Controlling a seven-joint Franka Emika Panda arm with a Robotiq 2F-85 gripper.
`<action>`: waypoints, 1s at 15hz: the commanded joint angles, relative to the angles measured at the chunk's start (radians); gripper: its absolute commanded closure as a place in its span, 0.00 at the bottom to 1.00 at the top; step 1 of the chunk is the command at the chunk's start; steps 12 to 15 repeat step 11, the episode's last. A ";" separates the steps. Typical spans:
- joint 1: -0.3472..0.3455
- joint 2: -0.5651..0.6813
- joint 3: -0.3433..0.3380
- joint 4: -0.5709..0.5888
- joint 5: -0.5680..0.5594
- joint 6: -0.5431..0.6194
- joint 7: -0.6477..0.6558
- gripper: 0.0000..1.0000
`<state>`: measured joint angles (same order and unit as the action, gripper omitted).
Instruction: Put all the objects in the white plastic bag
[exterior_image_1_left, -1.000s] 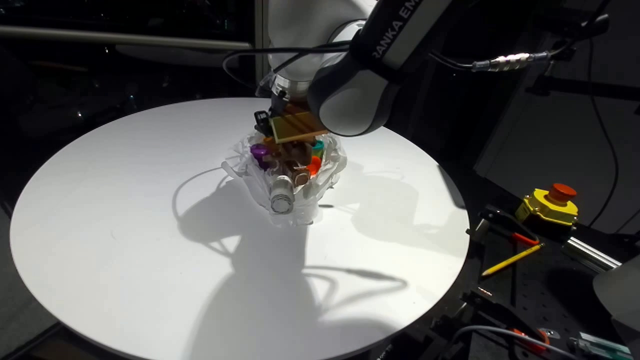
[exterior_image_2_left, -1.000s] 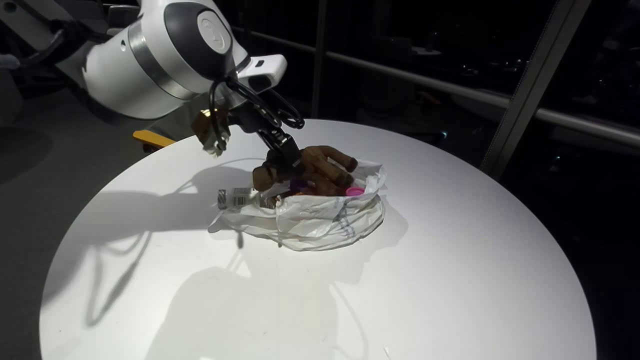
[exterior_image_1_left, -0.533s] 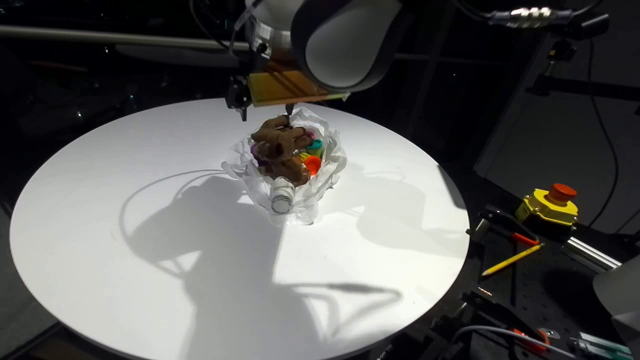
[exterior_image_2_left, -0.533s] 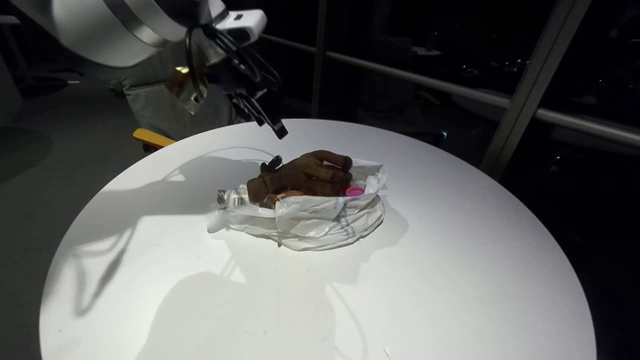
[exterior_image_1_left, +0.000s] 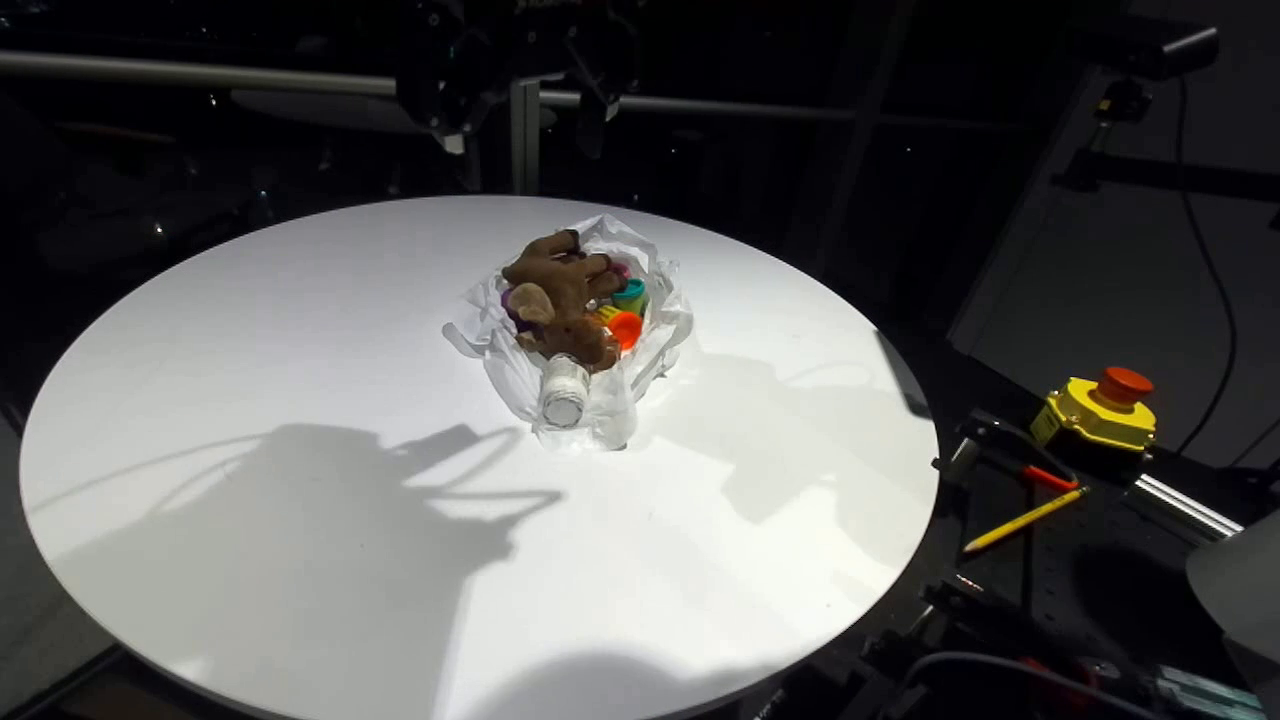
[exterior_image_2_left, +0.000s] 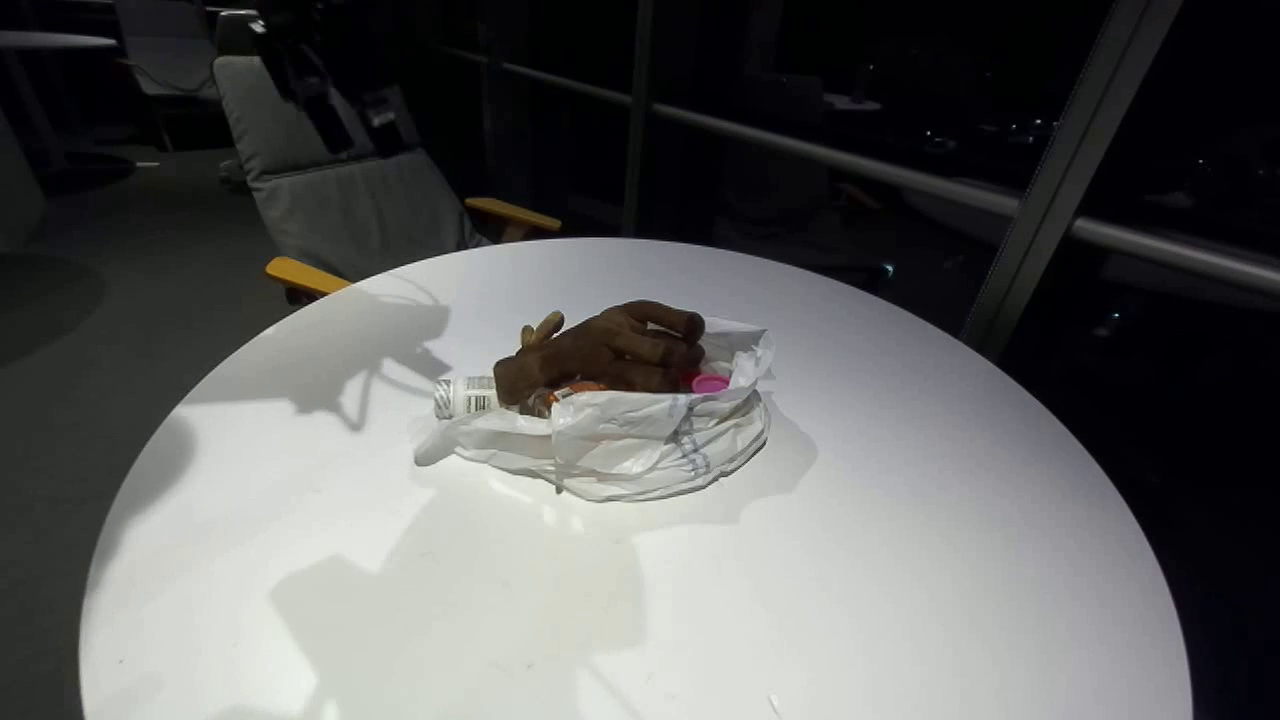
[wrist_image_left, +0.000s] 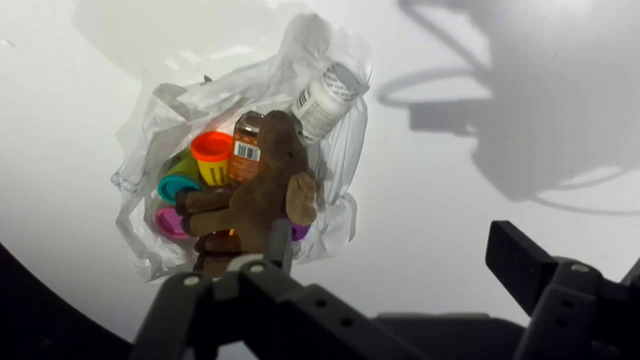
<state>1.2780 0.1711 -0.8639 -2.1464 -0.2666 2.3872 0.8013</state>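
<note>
You have the table (exterior_image_2_left: 950, 520) across the lower frame in both exterior views, the bag (exterior_image_2_left: 650, 440) on it near centre. Your claw (wrist_image_left: 392, 247) stands with jaws wide apart at the bottom of the wrist view and near the top of exterior view 1, well away from the bag. In the wrist view, left of centre, you see the plush (wrist_image_left: 260, 205) lying on top in the bag, the bottle (wrist_image_left: 325, 104) lying at the bag's edge, upper centre, then the jar (wrist_image_left: 245, 160), red tub (wrist_image_left: 214, 156), teal tub (wrist_image_left: 178, 183), pink tub (wrist_image_left: 170, 222) and half-hidden purple piece (wrist_image_left: 300, 232) in the bag.
</note>
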 joint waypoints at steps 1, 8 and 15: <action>0.096 -0.252 0.017 -0.100 -0.095 -0.143 -0.020 0.00; -0.217 -0.341 0.440 -0.173 -0.080 -0.129 -0.015 0.00; -0.230 -0.355 0.440 -0.187 -0.080 -0.125 -0.018 0.00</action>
